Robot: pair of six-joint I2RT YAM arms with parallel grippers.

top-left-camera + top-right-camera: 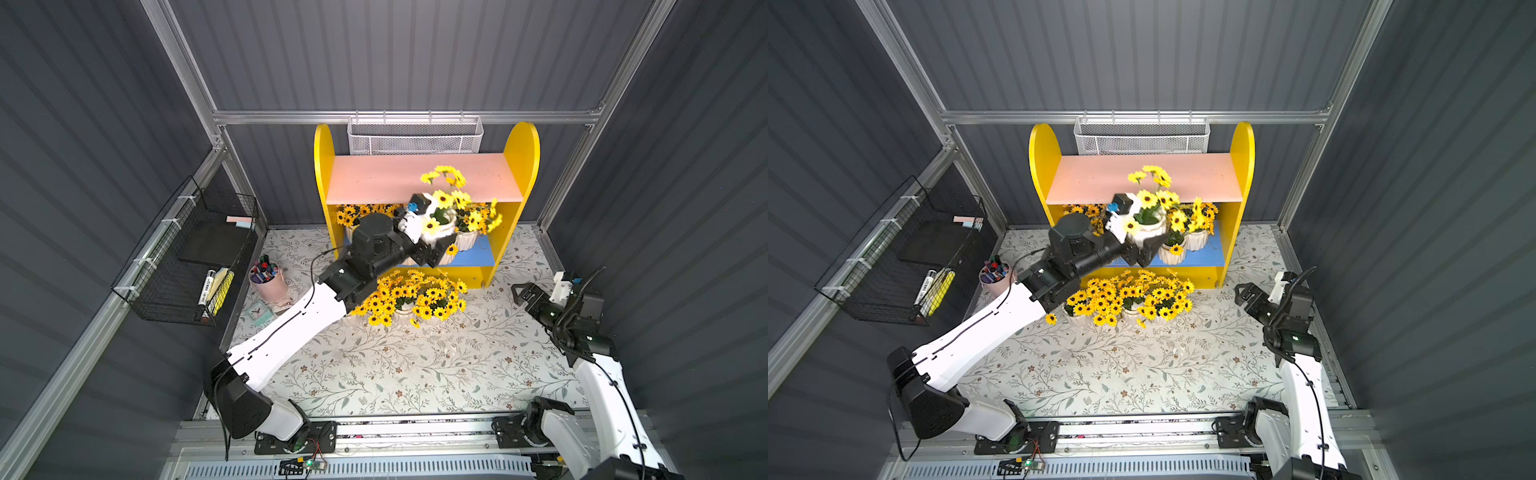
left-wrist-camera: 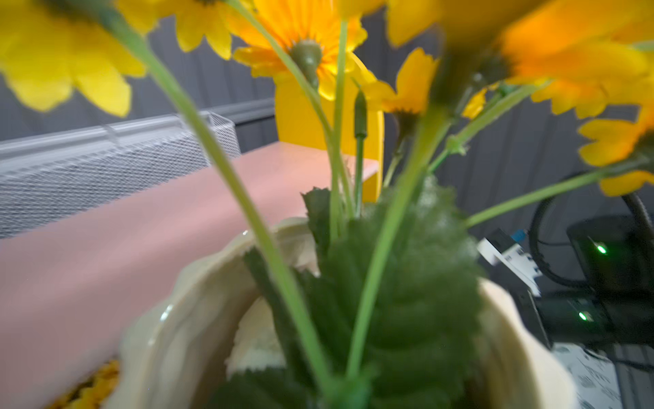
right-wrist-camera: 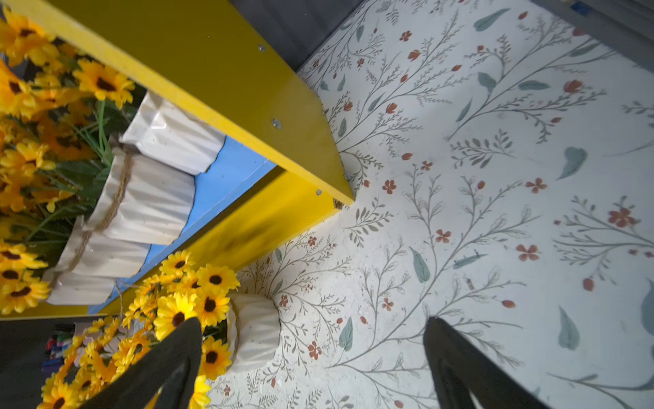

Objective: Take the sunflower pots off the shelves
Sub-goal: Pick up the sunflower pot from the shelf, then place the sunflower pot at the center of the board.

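My left gripper [image 1: 434,227] is shut on a sunflower pot [image 1: 441,229], a white ribbed pot held in the air in front of the shelves [image 1: 521,158], level with the pink upper board [image 1: 386,176]. In the left wrist view that pot's rim [image 2: 170,318] and stems fill the frame and hide the fingers. More sunflower pots [image 1: 1196,239] stand on the blue lower board [image 1: 478,257], also seen from the right wrist [image 3: 155,202]. Several pots [image 1: 411,301] cluster on the table before the shelves. My right gripper [image 1: 521,293] hovers open and empty to the right [image 3: 313,322].
A pink cup of markers [image 1: 268,278] and a small teal clock [image 1: 259,312] stand left of the shelves. A black wire rack [image 1: 187,257] hangs on the left wall. A white mesh basket [image 1: 415,137] hangs behind the shelves. Floral table cover [image 1: 415,365] spreads in front.
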